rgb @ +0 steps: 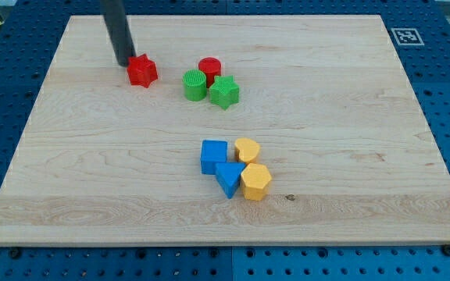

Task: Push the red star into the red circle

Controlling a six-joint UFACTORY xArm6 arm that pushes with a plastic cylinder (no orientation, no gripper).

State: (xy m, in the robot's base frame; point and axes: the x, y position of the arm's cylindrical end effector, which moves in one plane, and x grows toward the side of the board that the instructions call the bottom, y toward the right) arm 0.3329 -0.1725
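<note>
The red star (142,71) lies on the wooden board at the view's upper left. The red circle (209,68) stands to its right, a clear gap between them. My tip (123,63) rests on the board just left of the red star, touching or nearly touching its left side. The dark rod rises from there out of the view's top. A green circle (194,85) and a green star (225,92) sit right against the red circle, below it.
Lower in the middle, a blue cube (214,156), a blue triangle (228,179), a yellow heart (247,149) and a yellow hexagon (255,182) form a tight cluster. The board's edges (22,133) border a blue perforated table.
</note>
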